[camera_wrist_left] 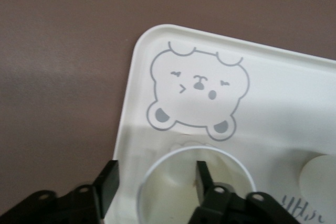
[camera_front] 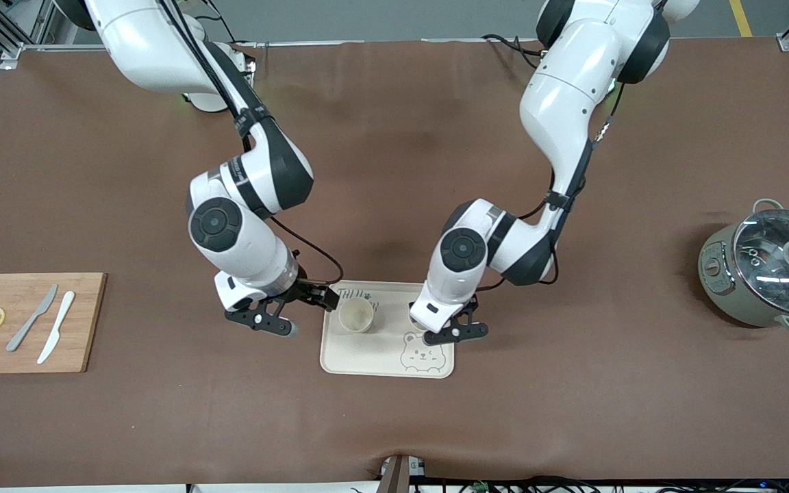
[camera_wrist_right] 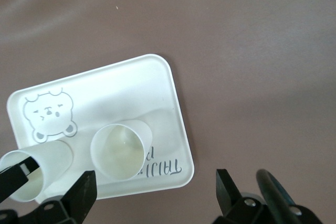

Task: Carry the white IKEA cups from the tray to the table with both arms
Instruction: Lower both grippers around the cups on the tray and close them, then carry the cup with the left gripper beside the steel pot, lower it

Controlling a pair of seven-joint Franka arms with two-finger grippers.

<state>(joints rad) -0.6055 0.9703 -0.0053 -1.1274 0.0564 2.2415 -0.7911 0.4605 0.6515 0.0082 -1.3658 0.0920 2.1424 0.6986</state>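
A cream bear-printed tray lies near the table's middle. One white cup stands upright on it, toward the right arm's end; it also shows in the right wrist view. The second white cup stands on the tray beside the bear print. My left gripper is open around it: in the left wrist view one finger is inside the cup and one outside, apart from the wall. My right gripper is open and empty over the table beside the tray's edge.
A wooden cutting board with two lemon slices and two knives lies at the right arm's end. A grey-green pot with a glass lid stands at the left arm's end. Bare brown table surrounds the tray.
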